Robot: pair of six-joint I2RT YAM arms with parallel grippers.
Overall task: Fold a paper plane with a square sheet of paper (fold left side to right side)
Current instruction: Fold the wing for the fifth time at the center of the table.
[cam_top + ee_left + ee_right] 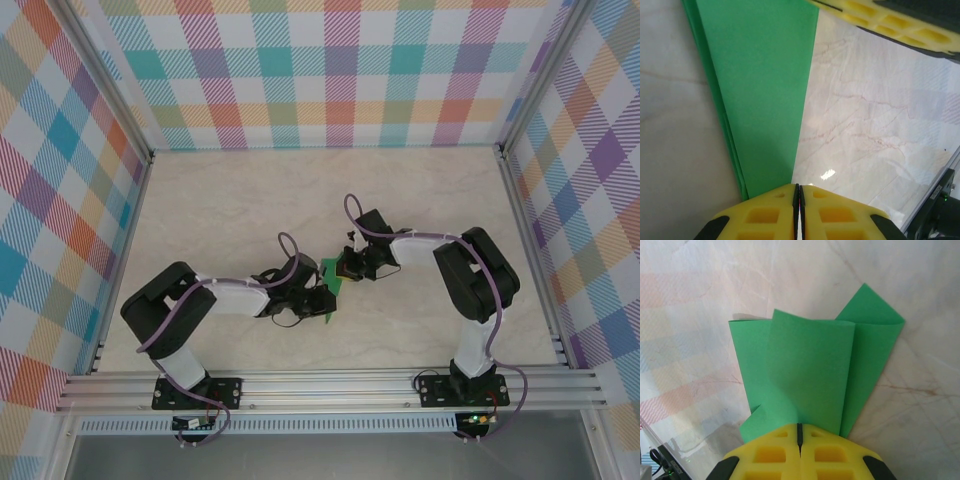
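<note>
The green sheet of paper (331, 279) lies mid-table, folded into a narrow layered strip between my two grippers. In the left wrist view the paper (760, 90) tapers down to my left gripper (799, 188). That gripper is shut, and its left fingertip rests over the paper's narrow end. In the right wrist view the paper (812, 370) fans out in overlapping flaps, with one corner flap sticking up at the right. My right gripper (800, 427) is shut with its tips on the paper's near end. From above, the left gripper (324, 301) and right gripper (346, 267) face each other across the paper.
The marble-look table (250, 210) is walled by plaid panels (320, 70) on three sides. An aluminium rail (330, 385) runs along the near edge. The right gripper's yellow finger (890, 22) crosses the top of the left wrist view.
</note>
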